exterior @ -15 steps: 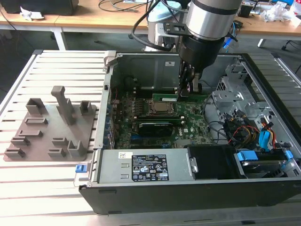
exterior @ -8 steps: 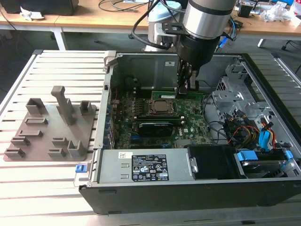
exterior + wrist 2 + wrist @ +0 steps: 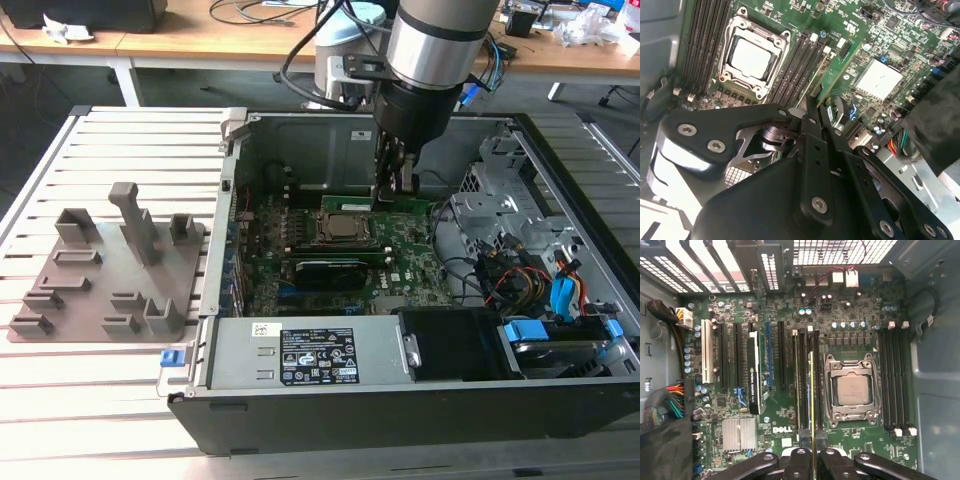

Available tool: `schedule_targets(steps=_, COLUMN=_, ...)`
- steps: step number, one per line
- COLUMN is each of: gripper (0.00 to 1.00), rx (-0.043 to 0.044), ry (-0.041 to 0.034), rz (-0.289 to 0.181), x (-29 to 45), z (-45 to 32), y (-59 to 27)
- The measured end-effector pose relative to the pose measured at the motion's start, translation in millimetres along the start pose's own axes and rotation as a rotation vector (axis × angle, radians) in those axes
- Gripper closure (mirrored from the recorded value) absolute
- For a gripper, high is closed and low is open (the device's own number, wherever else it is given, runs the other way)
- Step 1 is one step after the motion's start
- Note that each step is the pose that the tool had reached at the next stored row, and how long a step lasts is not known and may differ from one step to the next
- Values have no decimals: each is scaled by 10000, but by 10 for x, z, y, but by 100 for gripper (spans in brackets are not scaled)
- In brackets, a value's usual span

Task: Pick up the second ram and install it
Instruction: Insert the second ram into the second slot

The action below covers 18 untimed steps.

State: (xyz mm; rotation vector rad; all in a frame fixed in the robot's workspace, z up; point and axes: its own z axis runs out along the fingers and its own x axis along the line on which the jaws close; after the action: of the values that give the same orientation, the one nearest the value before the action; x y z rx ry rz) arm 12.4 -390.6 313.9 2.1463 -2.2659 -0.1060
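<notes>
The black gripper (image 3: pixel 813 446) pinches the thin green second ram stick (image 3: pixel 812 390) between its jaws, so the picking is done. The stick stands over the black memory slots (image 3: pixel 802 385), at twelve o'clock from the silver processor socket (image 3: pixel 345 228) in the exterior view. Seating seems unfinished.

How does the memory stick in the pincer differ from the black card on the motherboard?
The memory stick is thin and bare green; the black card is thicker and covered. The pincer grips the stick beside the processor socket; the card sits untouched in its slot. Both stand on edge, parallel.
</notes>
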Motion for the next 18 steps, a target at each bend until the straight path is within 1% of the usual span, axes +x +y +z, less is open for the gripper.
schedule_targets(steps=6, gripper=86, rx=-4, ry=-1, rz=1, x=3, z=86, y=6)
schedule_targets(steps=7, gripper=86, rx=-5, ry=0, rz=1, x=5, z=108, y=24)
schedule_targets(steps=8, gripper=86, rx=-5, ry=-1, rz=1, x=7, z=150, y=35)
schedule_targets(steps=10, gripper=86, rx=-4, ry=-1, rz=0, x=9, z=215, y=34)
schedule_targets(steps=13, gripper=86, rx=-5, ry=-6, rz=-7, x=12, z=291, y=44)
schedule_targets(steps=16, gripper=86, rx=-8, ry=-16, rz=-52, x=17, z=333, y=166)
schedule_targets(steps=17, gripper=86, rx=-8, ry=-15, rz=-88, x=12, z=340, y=176)
schedule_targets(steps=18, gripper=86, rx=-15, ry=-4, rz=-276, x=2, z=347, y=176)
